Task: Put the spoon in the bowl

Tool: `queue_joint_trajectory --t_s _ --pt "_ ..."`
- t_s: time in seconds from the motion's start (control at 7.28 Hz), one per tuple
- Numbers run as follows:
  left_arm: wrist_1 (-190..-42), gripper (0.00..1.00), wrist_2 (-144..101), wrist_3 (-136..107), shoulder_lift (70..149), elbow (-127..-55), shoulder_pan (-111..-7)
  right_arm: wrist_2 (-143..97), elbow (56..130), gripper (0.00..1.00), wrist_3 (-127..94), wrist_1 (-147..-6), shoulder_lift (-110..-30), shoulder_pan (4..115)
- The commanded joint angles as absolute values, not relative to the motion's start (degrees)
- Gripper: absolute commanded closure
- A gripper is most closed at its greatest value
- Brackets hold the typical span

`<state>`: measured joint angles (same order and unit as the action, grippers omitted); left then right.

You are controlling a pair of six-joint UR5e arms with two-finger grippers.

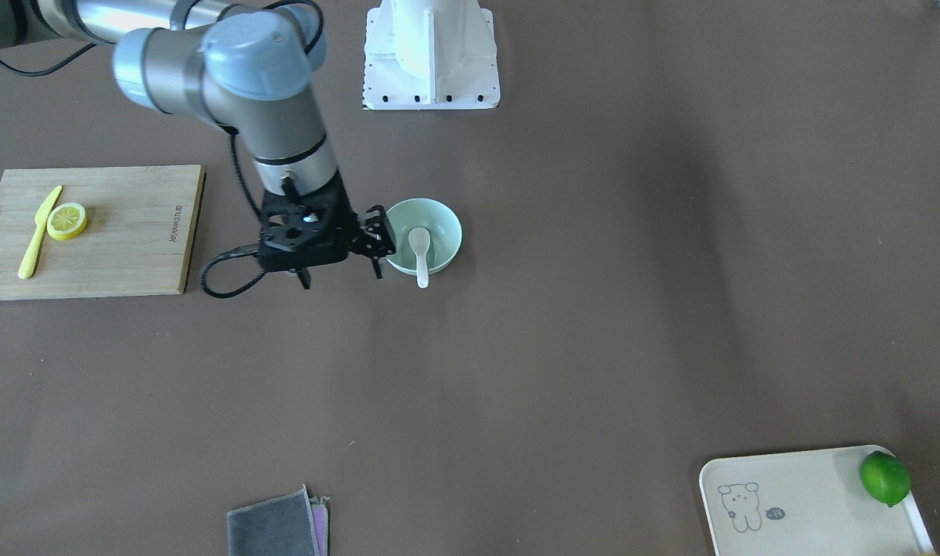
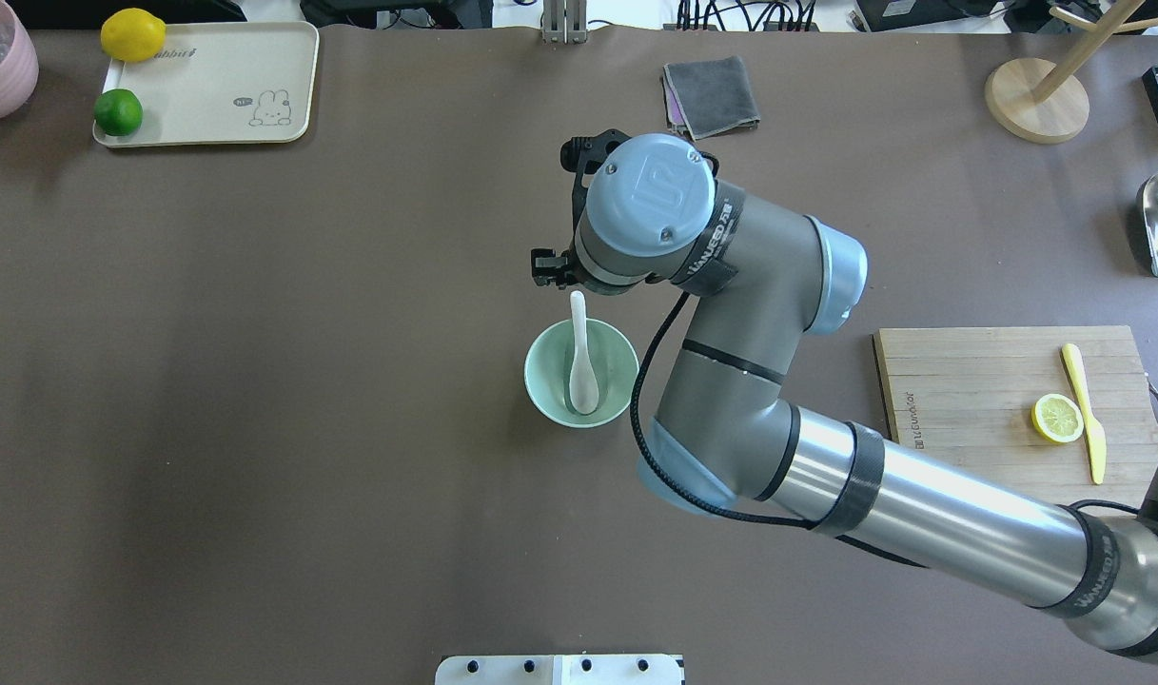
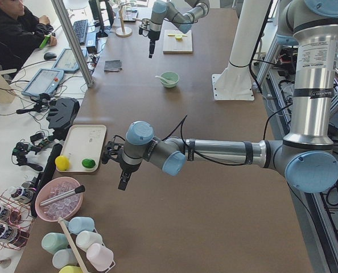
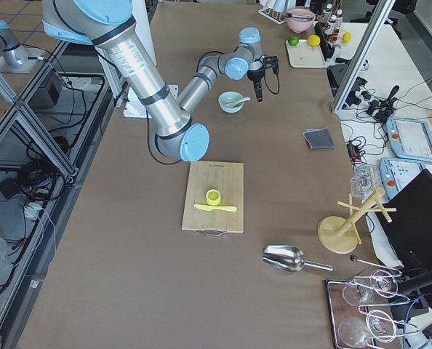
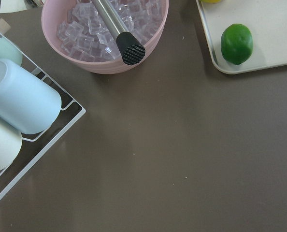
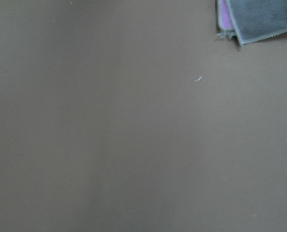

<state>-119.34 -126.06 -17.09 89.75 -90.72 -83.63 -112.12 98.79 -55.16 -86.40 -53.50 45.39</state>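
Note:
The white spoon lies in the pale mint-green bowl, scoop down inside and handle sticking out over the rim on the operators' side. Both also show in the overhead view, the spoon in the bowl. My right gripper hangs just beside the bowl, open and empty, with its fingers spread and clear of the spoon. My left gripper shows only in the exterior left view, far from the bowl near the cream tray; I cannot tell whether it is open or shut.
A wooden cutting board holds a lemon slice and a yellow knife. A cream tray carries a lime and a lemon. A grey cloth lies beyond the right arm.

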Motion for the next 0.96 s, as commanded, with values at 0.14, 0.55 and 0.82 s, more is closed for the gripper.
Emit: queue_joint_trajectory --t_s 0.14,0.55,0.82 --pt "-119.18 0.02 -125.69 -11.37 88.95 -90.79 -83.58 -127.78 108.17 0.0 -33.8 -87.01 -75.16 65.08" --pt "-117.35 0.02 -126.03 -11.34 88.94 -90.97 -83.67 -130.84 109.6 0.0 -26.3 -84.31 -92.94 74.84" --pt "-115.85 0.02 -128.39 -11.34 88.94 -90.62 -83.76 -139.01 101.13 0.0 -1.44 -84.64 -96.5 86.69"
